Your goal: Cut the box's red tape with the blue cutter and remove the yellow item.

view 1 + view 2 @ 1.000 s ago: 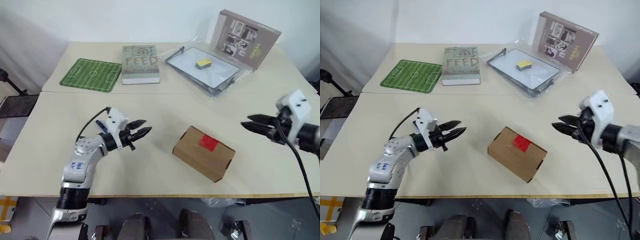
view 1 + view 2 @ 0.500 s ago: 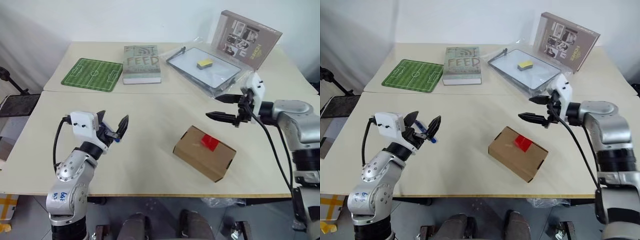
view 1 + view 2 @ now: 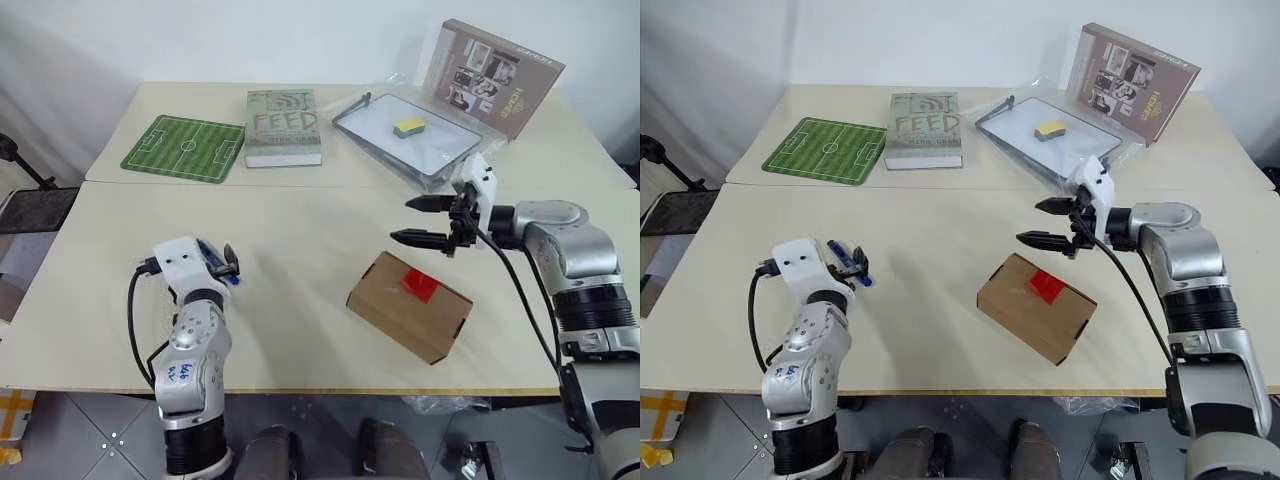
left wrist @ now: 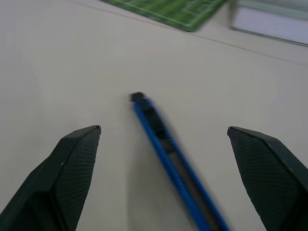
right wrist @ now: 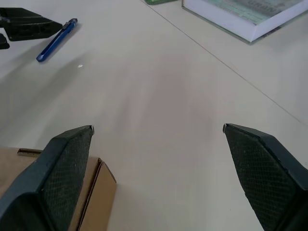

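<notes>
The brown box [image 3: 400, 312] lies right of centre on the near table, flaps closed, with the red tape [image 3: 419, 286] across its top seam. Its inside is hidden, so the yellow item is out of view. The blue cutter [image 4: 163, 144] lies flat on the table at the left [image 3: 854, 268]. My left gripper [image 4: 163, 129] is open low over it, one finger on each side, not touching. My right gripper [image 3: 400, 221] hovers open just beyond the box's far-left corner [image 5: 103, 187], holding nothing.
On the far table lie a green football-pitch mat [image 3: 183, 148], a book [image 3: 282, 127], and a black-rimmed tray [image 3: 440, 160] in plastic wrap with a yellow sponge-like block [image 3: 407, 126]. A printed picture box [image 3: 492, 76] leans behind it. A seam joins the two tables.
The left hand swung toward the cutter, dropped a little and opened wide. The right gripper came in from the right edge to the box's far side and opened.
</notes>
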{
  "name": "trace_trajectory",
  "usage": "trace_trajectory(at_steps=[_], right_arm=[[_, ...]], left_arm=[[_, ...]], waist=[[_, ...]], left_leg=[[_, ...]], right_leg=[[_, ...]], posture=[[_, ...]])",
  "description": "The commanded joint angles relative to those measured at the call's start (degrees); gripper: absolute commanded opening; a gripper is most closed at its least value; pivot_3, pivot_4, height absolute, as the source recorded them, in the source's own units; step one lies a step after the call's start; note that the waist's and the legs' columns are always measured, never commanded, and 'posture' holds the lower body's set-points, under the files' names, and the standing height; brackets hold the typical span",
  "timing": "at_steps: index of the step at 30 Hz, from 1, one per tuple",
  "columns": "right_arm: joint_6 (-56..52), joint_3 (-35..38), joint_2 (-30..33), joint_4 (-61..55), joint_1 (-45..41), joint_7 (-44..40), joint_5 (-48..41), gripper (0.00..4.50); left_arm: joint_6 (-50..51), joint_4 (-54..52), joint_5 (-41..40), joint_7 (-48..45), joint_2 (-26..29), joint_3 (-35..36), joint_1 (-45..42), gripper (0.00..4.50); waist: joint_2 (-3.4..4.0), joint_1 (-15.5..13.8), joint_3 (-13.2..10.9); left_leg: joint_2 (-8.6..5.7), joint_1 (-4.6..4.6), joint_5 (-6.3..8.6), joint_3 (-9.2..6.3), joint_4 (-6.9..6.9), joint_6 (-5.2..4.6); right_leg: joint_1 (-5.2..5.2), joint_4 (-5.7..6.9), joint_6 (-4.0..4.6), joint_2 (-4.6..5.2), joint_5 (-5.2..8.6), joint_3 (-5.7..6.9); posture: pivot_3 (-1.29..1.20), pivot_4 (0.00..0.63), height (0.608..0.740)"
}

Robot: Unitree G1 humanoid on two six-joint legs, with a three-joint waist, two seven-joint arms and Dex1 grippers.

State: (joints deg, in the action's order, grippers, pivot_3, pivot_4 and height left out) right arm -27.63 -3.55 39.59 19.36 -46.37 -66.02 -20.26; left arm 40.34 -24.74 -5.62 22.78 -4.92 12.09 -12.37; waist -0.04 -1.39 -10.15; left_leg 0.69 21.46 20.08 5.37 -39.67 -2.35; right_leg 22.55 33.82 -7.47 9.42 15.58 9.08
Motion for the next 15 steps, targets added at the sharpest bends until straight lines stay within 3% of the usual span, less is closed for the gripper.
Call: trace_trajectory(at_steps=[1, 15], right_arm=[[-0.2, 2.0, 1.2, -2.5, 0.1, -0.1, -0.3, 4.5], [-1.6, 3.0, 1.2, -4.7, 1.9, 1.0, -0.3, 4.5]], left_arm=[[2.0, 0.0, -0.9, 2.9, -5.7, 0.5, -0.9, 4.48], [9.2, -1.4, -6.7, 8.1, -7.9, -2.3, -2.4, 4.48]], waist=[[0.0, 0.0, 0.0], [0.0, 0.0, 0.0]], left_leg=[[0.0, 0.0, 0.0, 0.0, 0.0, 0.0], [-0.01, 0.02, 0.02, 0.0, -0.02, 0.03]], right_leg=[[0.0, 0.0, 0.0, 0.0, 0.0, 0.0], [0.01, -0.01, 0.0, 0.02, 0.0, 0.0]], posture=[[0.0, 0.15, 0.74], [0.0, 0.15, 0.74]])
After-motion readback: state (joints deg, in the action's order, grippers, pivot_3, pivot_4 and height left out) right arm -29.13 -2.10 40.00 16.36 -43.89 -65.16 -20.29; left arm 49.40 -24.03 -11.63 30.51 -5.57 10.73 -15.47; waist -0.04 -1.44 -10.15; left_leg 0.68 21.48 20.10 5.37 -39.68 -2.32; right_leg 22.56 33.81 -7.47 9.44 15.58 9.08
